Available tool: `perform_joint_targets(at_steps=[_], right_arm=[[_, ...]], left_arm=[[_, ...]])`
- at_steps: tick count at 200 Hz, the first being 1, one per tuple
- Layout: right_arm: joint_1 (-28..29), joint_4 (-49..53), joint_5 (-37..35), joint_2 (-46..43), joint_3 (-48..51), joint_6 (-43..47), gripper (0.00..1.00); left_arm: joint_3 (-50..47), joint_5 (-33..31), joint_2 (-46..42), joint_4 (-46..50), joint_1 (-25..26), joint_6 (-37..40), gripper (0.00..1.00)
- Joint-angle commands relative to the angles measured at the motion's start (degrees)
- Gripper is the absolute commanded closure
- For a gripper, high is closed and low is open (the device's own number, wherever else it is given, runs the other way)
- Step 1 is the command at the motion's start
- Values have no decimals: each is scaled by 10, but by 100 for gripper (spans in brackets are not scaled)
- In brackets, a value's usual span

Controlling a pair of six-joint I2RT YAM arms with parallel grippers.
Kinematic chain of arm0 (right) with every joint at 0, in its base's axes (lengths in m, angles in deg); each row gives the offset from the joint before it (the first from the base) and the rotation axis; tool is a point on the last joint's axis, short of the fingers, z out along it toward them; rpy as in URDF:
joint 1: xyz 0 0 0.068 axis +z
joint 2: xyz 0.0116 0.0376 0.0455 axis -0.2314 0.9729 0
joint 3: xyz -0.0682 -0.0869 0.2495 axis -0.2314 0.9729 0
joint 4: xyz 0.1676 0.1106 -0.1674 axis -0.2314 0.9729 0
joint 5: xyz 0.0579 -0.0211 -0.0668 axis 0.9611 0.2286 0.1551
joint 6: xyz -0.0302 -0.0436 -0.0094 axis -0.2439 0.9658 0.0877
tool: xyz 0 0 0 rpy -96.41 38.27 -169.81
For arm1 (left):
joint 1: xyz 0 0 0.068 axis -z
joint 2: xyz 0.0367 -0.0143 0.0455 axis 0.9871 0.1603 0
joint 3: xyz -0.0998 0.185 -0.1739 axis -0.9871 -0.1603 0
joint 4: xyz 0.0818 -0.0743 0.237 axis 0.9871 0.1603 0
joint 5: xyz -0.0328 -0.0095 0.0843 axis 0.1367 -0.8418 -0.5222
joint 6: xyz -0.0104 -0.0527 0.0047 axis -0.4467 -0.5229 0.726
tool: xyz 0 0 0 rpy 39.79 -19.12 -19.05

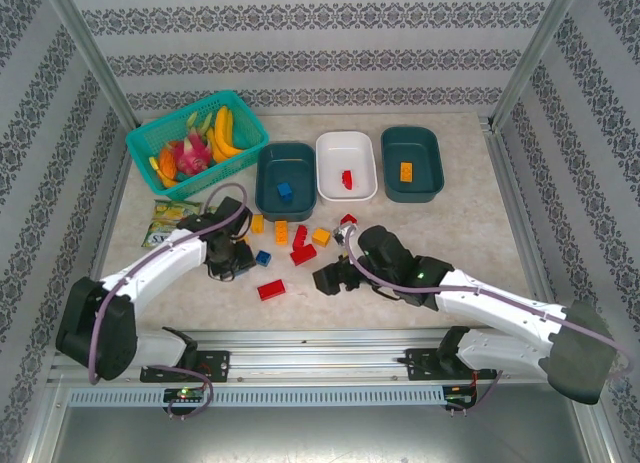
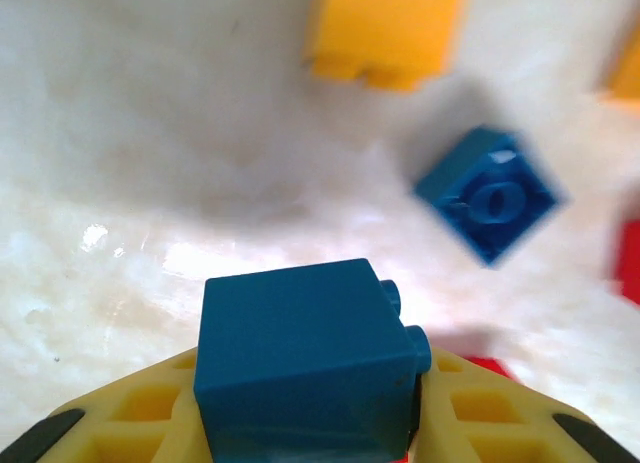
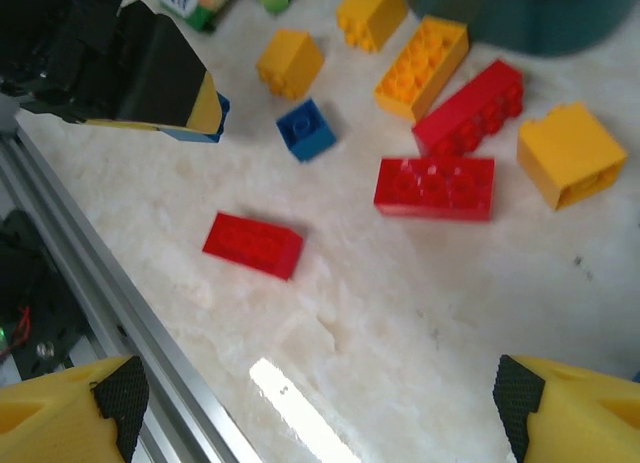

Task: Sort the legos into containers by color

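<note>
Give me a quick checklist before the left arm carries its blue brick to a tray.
1. Grip: the blue brick sits between the fingers of the left claw: ok.
2. Brick lifted clear of the table: ok.
3. Destination: the left dark teal tray already holds a blue lego: ok.
4. Low path to that tray: a yellow brick lies between: not ok, so lifting higher first looks wise.
5. Right claw open, empty and apart from the left one: ok.
</note>
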Motion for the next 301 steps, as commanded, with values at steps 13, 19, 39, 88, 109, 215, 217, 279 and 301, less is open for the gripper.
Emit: perform_joint_targets(at_steps=[13, 19, 39, 88, 109, 215, 217, 279, 301], right_arm=[[-32, -24, -44, -4, -62, -26, 9], [-39, -23, -44, 4, -71, -27, 9], [-56, -14, -45, 27, -103, -24, 9], [-117, -2, -39, 73, -138, -81, 9], [-143, -17, -27, 85, -143, -112, 9], [-169, 20, -29, 104, -152, -118, 10], [-169, 25, -30, 105, -153, -117, 10], [-148, 118, -51, 157, -203, -92, 19], [-124, 170, -83, 189, -237, -111, 26]], left_arm=[[151, -13, 49, 58, -5, 67, 69], [182, -10, 75, 61, -5, 78, 70], [277, -5, 158, 62, -5, 105, 71], [488, -15, 368, 116, -5, 145, 70], [534, -40, 422, 130, -5, 152, 69], [591, -59, 531, 156, 3, 144, 55], [591, -59, 531, 156, 4, 144, 54], [597, -58, 490, 159, 5, 137, 36], [596, -54, 455, 156, 5, 129, 35]])
